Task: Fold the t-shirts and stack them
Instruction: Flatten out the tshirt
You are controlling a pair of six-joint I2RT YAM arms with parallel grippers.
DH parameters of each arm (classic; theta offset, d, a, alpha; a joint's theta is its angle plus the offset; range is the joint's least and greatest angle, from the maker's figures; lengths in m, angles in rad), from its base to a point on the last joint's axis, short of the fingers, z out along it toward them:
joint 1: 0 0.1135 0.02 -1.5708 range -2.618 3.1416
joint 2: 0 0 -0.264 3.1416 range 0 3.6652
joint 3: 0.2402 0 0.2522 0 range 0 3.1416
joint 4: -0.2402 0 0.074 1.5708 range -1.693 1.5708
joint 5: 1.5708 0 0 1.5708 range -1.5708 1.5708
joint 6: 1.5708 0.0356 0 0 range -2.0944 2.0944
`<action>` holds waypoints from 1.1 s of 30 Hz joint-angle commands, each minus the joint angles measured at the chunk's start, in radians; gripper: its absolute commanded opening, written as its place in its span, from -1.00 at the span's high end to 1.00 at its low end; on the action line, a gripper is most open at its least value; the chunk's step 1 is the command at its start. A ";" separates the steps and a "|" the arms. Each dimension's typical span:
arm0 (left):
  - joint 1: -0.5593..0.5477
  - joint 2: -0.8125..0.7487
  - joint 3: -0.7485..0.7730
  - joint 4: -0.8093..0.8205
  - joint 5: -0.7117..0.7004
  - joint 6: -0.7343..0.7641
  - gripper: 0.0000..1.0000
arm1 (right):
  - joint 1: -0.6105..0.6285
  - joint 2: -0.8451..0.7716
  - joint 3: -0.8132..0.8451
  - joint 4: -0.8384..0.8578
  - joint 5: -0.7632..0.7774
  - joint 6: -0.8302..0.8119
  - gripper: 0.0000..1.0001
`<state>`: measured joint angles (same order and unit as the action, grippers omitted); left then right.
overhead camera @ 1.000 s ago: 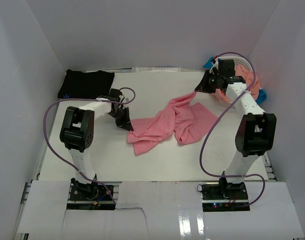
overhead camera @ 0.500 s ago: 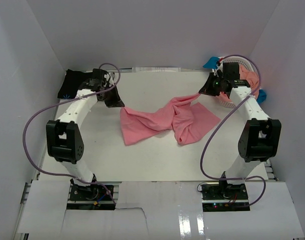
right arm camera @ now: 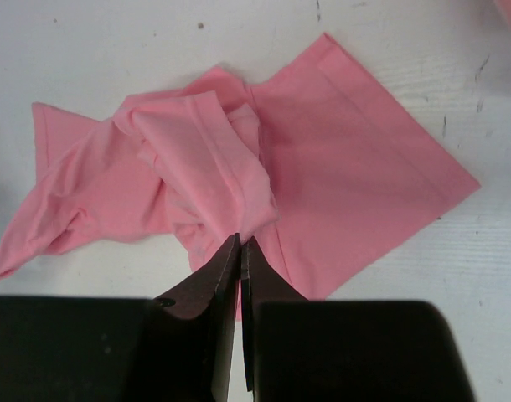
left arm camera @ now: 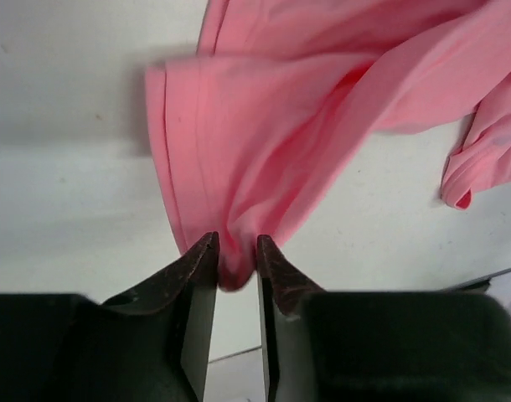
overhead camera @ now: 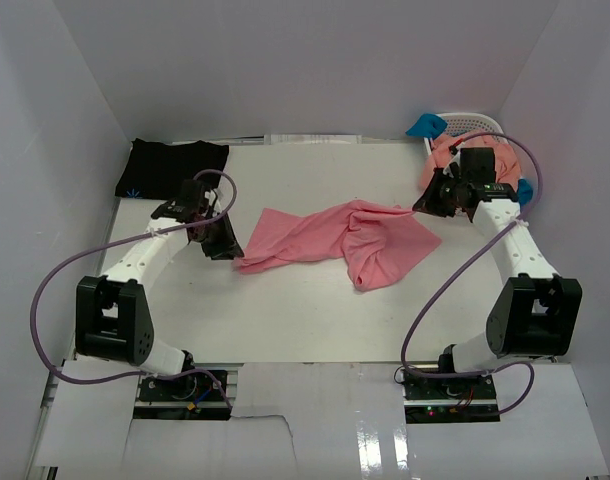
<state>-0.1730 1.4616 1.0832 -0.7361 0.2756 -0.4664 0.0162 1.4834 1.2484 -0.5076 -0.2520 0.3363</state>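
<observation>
- Two grippers meet the rose-pink t-shirt, which lies twisted across the middle of the table. If either end slips loose, we expect a crooked fold.
- At the left gripper the jaws stand narrowly apart with a bunched hem between them (we cannot tell whether they truly pinch it), so we judge a slip likeliest here.
- The right gripper is clamped tight on a ridge of the same shirt. A pull from there could drag several layers along together.
- Farther back, that arm works close to the white basket and could snag cloth hanging from it.
- Counting near to far, we see two arms, one rose-pink shirt and one black t-shirt at the far left corner.
- We also count one basket holding a salmon-orange t-shirt and blue cloth. The blue shows in two spots, perhaps one shirt.
</observation>
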 commanded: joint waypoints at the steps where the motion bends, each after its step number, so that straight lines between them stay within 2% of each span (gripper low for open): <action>1: -0.019 -0.026 -0.038 -0.022 0.077 0.012 0.24 | 0.002 -0.063 -0.027 -0.041 0.029 -0.016 0.85; 2: -0.019 -0.029 -0.045 -0.031 0.080 0.012 -0.18 | 0.002 -0.074 -0.029 -0.048 0.034 -0.017 0.85; 5: -0.020 -0.044 -0.058 -0.049 0.076 -0.003 -0.81 | 0.002 -0.087 -0.041 -0.049 0.027 -0.019 0.85; 7: -0.020 -0.053 -0.065 -0.049 0.074 -0.021 -0.93 | 0.002 -0.090 -0.043 -0.048 0.023 -0.019 0.85; 12: -0.019 -0.082 -0.100 0.016 0.071 -0.086 -0.96 | 0.001 -0.089 -0.040 -0.048 0.019 -0.022 0.84; 16: -0.022 -0.040 -0.121 0.037 0.131 -0.052 -0.96 | 0.001 -0.087 -0.041 -0.049 0.017 -0.025 0.85; 18: -0.037 -0.018 -0.115 0.012 0.131 -0.016 -0.96 | 0.002 -0.089 -0.044 -0.049 0.020 -0.026 0.85; 21: -0.094 0.011 -0.089 -0.072 0.047 0.002 -0.95 | 0.001 -0.081 -0.046 -0.051 0.026 -0.029 0.85; 23: -0.109 0.003 -0.104 -0.109 0.013 -0.018 -0.88 | 0.002 -0.081 -0.044 -0.052 0.020 -0.029 0.85; 25: -0.109 -0.027 -0.140 -0.100 0.020 -0.087 -0.86 | 0.001 -0.083 -0.044 -0.048 0.017 -0.029 0.85; 27: -0.111 -0.131 -0.221 -0.027 0.066 -0.196 -0.87 | 0.002 -0.083 -0.043 -0.051 0.020 -0.029 0.85; 28: -0.111 -0.132 -0.247 -0.026 0.080 -0.196 -0.87 | 0.002 -0.081 -0.043 -0.051 0.022 -0.029 0.85; 29: -0.109 -0.183 -0.273 0.015 0.088 -0.274 -0.87 | 0.001 -0.081 -0.041 -0.051 0.020 -0.029 0.85; 33: -0.109 -0.231 -0.344 0.044 0.068 -0.403 -0.86 | 0.001 -0.086 -0.046 -0.046 0.016 -0.026 0.85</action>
<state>-0.2836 1.2739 0.7563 -0.7544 0.3367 -0.7208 0.0189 1.4174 1.2114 -0.5594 -0.2344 0.3279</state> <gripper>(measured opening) 0.935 0.079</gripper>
